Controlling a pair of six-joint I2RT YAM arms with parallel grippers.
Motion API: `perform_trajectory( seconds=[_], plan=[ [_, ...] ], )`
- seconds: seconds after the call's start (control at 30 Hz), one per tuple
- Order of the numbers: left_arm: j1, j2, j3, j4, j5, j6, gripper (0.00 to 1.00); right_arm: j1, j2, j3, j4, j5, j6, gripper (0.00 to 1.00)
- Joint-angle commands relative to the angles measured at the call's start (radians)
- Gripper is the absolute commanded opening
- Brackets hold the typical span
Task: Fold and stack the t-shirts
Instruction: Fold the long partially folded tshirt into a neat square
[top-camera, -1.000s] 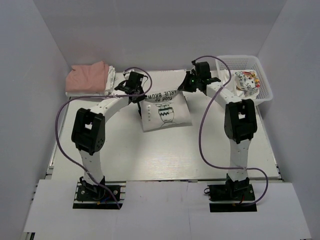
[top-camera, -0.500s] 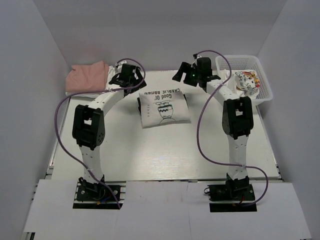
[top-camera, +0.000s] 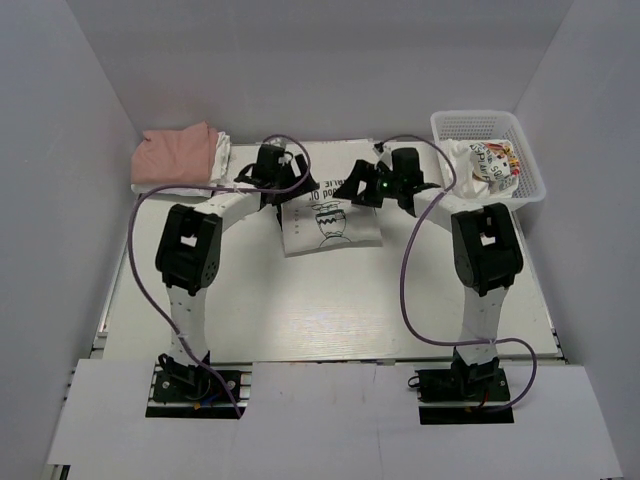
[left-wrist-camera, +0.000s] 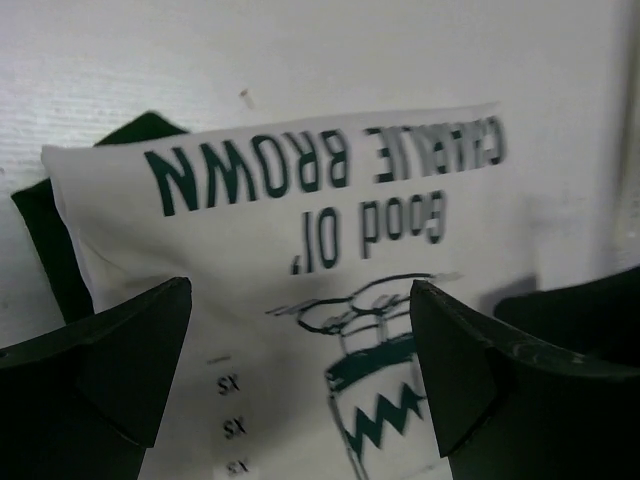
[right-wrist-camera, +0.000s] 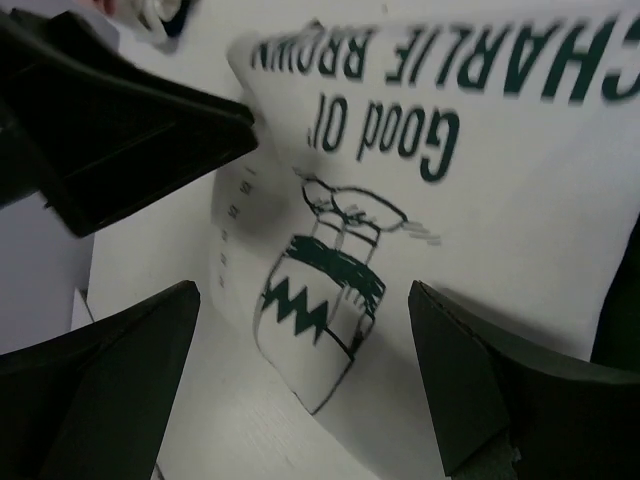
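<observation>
Left gripper: fingers spread wide, nothing between them, hanging over the far left part of the folded white cotton t-shirt with dark green sleeves and dark printed lettering. I cannot tell whether it touches the cloth.

Right gripper: also spread and empty, over the same shirt's far right part.

From the top view the shirt lies as a compact rectangle at mid-table, toward the far edge, with a green sleeve edge peeking out at its left.

Judgement: the folding of this shirt looks nearly or fully done and the stacking is not yet done. The next move calls for both claws to pinch all layers together so the fold survives the carry.

Probable destination: the folded salmon-pink t-shirt lying on a folded plain white t-shirt at the far left corner.

Containers: a white plastic mesh basket at the far right holds a crumpled white garment with coloured print.
</observation>
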Motion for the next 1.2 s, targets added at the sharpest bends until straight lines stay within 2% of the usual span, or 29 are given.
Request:
perform_trajectory(
  seconds=[0.0, 0.07, 0.2, 0.27, 0.33, 0.43, 0.6, 0.8, 0.9, 1.0, 1.17],
  plan=[
    [0.004, 0.071, 0.034, -0.013, 0.037, -0.004, 1.0, 0.0, 0.035, -0.056, 0.057, -0.094, 0.005, 0.91],
    [0.019, 0.097, 0.05, -0.089, 0.002, -0.03, 1.0, -0.003, 0.046, -0.084, 0.08, -0.112, -0.015, 0.91],
    [0.03, 0.085, -0.013, -0.08, -0.096, -0.039, 1.0, -0.007, 0.081, -0.074, 0.049, -0.097, -0.082, 0.91],
    [0.03, 0.075, 0.002, -0.09, -0.087, -0.028, 1.0, -0.006, 0.081, -0.047, 0.018, -0.109, -0.114, 0.91],
    [0.03, 0.047, 0.023, -0.09, -0.073, -0.004, 1.0, 0.002, 0.057, 0.043, -0.083, -0.091, -0.206, 0.91],
    [0.018, -0.003, 0.059, -0.068, -0.052, 0.048, 1.0, 0.005, -0.041, 0.095, -0.143, -0.066, -0.275, 0.91],
    [0.008, -0.124, 0.025, -0.14, -0.06, 0.09, 1.0, 0.003, -0.193, 0.013, -0.121, -0.029, -0.289, 0.91],
    [0.008, -0.165, -0.071, -0.269, -0.055, 0.146, 1.0, 0.003, -0.356, -0.104, -0.226, -0.019, -0.343, 0.91],
    [0.008, -0.153, -0.091, -0.297, -0.067, 0.146, 1.0, 0.005, -0.42, -0.174, -0.23, 0.001, -0.36, 0.91],
    [0.008, -0.139, -0.114, -0.318, -0.078, 0.146, 1.0, 0.008, -0.443, -0.175, -0.284, 0.035, -0.398, 0.91],
    [-0.001, -0.069, -0.109, -0.254, -0.059, 0.157, 1.0, 0.003, -0.459, -0.184, -0.321, 0.07, -0.424, 0.91]
  ],
)
